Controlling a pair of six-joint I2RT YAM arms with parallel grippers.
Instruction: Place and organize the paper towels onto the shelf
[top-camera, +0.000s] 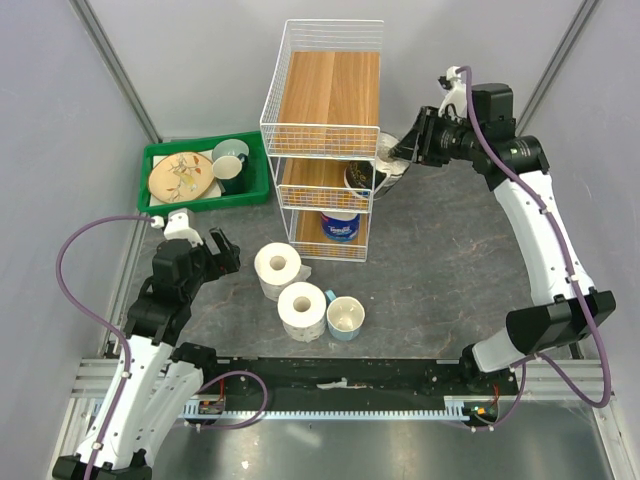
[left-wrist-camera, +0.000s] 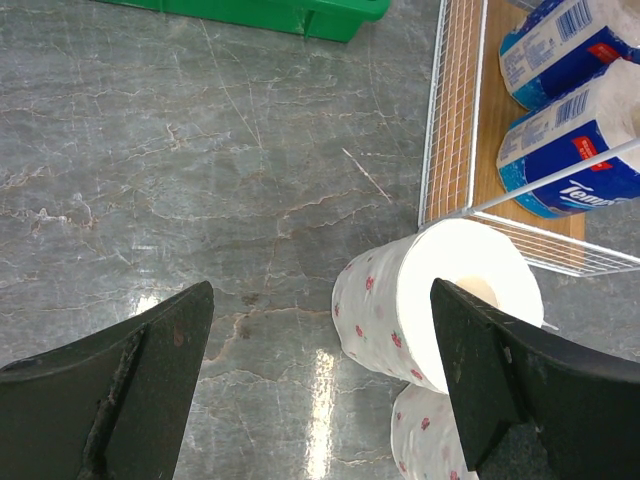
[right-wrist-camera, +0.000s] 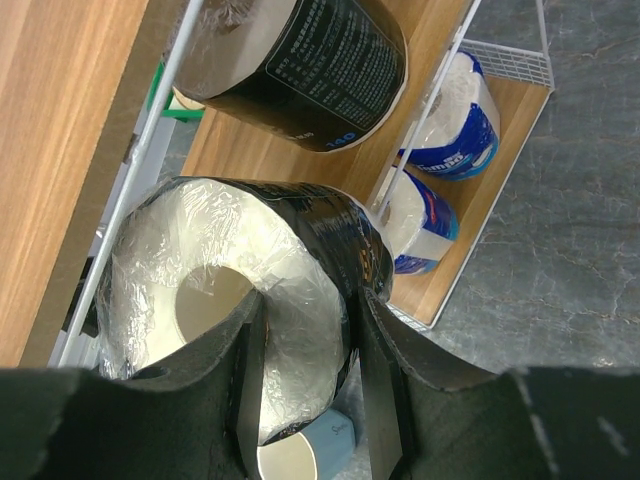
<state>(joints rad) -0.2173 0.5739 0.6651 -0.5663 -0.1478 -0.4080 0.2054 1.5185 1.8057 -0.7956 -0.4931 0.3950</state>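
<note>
— At the shelf's right flank, middle tier: right gripper (right-wrist-camera: 315, 380) is clamped on the dark-wrapped roll (right-wrist-camera: 230, 270), one finger down the core, the other outside the wrap. The core faces the wrist camera, so the roll's axis runs along the fingers.

— Which way is the tier from the jaws?

— Straight ahead, past the roll. On that board of the shelf (top-camera: 330, 90) a second dark roll (right-wrist-camera: 300, 70) already lies, just beside the held one. My read: push in alongside it. Can't tell whether the held roll has crossed the side wire yet.

— Bottom tier?

— Holds the two blue-wrapped rolls (right-wrist-camera: 445, 130).

— Left side?

— Idle: left gripper (left-wrist-camera: 320, 300) has its jaws wide apart, holding nothing, well above the table (left-wrist-camera: 150, 150). Two patterned rolls (top-camera: 277, 265) stand upright there, cores up, near the shelf foot. The nearest sits off-centre toward the right finger, not between the jaws. The left arm is far nearer those, so I'd give it that pick.
</note>
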